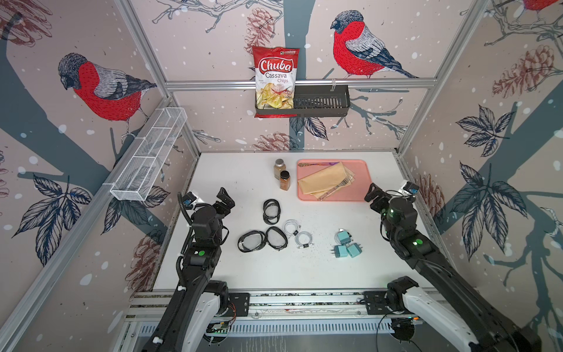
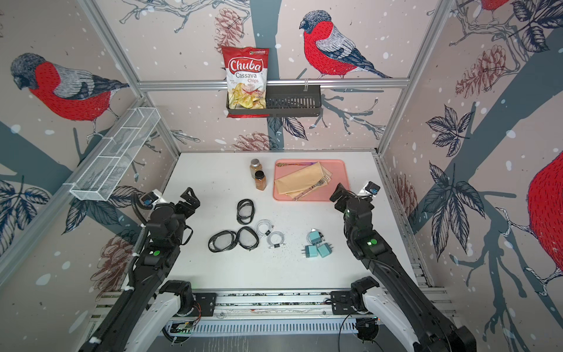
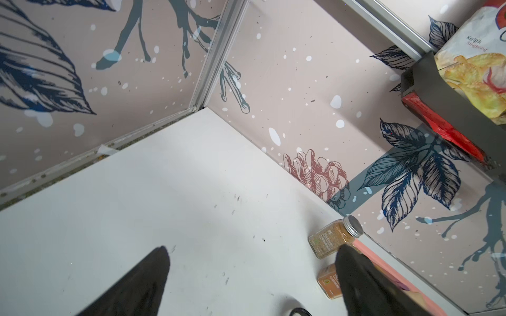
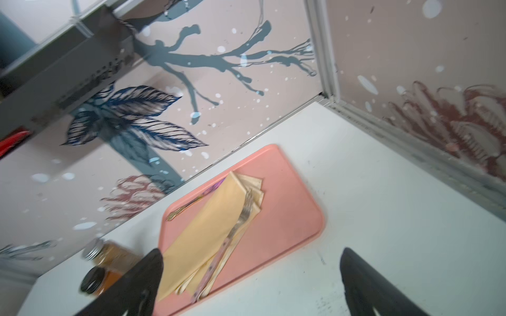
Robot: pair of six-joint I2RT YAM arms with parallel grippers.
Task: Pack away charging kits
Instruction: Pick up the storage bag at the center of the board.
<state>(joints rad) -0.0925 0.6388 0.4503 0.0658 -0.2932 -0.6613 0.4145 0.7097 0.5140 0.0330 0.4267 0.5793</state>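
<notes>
Three teal plug chargers [image 1: 345, 245] [image 2: 316, 245] lie clustered on the white table, right of centre. Left of them lie two coiled white cables [image 1: 297, 234] [image 2: 270, 234]. Further left lie three coiled black cables: one [image 1: 271, 210], another [image 1: 251, 240] and a third [image 1: 276, 237]. My left gripper [image 1: 224, 199] [image 3: 253, 251] hovers open and empty, left of the black cables. My right gripper [image 1: 373, 195] [image 4: 252, 253] hovers open and empty by the pink tray's near right corner, beyond the chargers. A black cable's loop [image 3: 299, 312] shows at the edge of the left wrist view.
Two brown spice jars [image 1: 281, 174] [image 3: 328, 240] stand behind the black cables. A pink tray [image 1: 359, 173] [image 4: 287, 219] at the back right holds a folded tan napkin [image 1: 323, 179] and a fork [image 1: 338, 186]. On the walls hang a chips bag [image 1: 275, 79] in a black basket [image 1: 323, 103] and a white wire basket [image 1: 149, 158].
</notes>
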